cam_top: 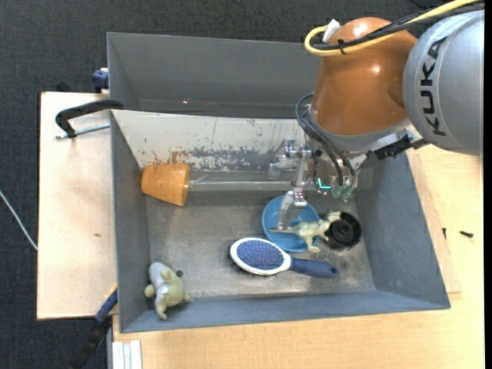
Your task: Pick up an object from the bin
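Note:
My gripper point(291, 206) hangs below the orange wrist cover at the bin's back right, low over the left part of a round blue dish point(278, 231). A small pale yellow-green toy figure point(312, 231) lies on the dish's right edge. Right of the figure sits a black round cap-like thing point(344, 231). In front of the dish lies a blue hairbrush point(263, 255) with a white rim, its blue handle pointing right.
An orange cup point(165, 184) lies on its side at the back left, with a clear tube point(231, 180) running along the back wall beside it. A yellowish plush toy point(166, 287) sits in the front left corner. Bare floor lies between them.

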Tool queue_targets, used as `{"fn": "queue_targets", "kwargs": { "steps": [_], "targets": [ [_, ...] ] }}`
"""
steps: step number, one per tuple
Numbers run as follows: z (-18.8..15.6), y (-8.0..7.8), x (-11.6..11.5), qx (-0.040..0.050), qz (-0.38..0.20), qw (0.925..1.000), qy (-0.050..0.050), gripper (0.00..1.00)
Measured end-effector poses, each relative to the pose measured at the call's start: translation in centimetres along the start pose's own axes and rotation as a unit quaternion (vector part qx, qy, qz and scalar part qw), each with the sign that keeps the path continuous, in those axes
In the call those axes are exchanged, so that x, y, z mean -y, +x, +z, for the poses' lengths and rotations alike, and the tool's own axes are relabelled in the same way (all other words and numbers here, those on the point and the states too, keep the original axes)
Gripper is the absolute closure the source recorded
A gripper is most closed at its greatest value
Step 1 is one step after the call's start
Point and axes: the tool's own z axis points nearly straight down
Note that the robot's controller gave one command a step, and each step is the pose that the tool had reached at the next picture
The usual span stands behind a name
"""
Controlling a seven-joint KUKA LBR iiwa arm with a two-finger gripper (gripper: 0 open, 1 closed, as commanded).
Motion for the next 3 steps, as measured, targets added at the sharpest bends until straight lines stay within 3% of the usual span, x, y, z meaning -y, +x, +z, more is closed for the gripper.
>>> {"fn": "queue_targets", "kwargs": {
  "steps": [1, 2, 3],
  "targets": [
    [13.4, 4.5, -4.1, -0.0017, -0.012, 0.9999, 0.0, 0.0],
    [15.9, 2.9, 2.4, 0.0013, -0.134, 0.991, 0.0, 0.0],
    [15.7, 2.8, 2.2, 0.0032, -0.135, 0.9909, 0.0, 1.0]
  ]
}}
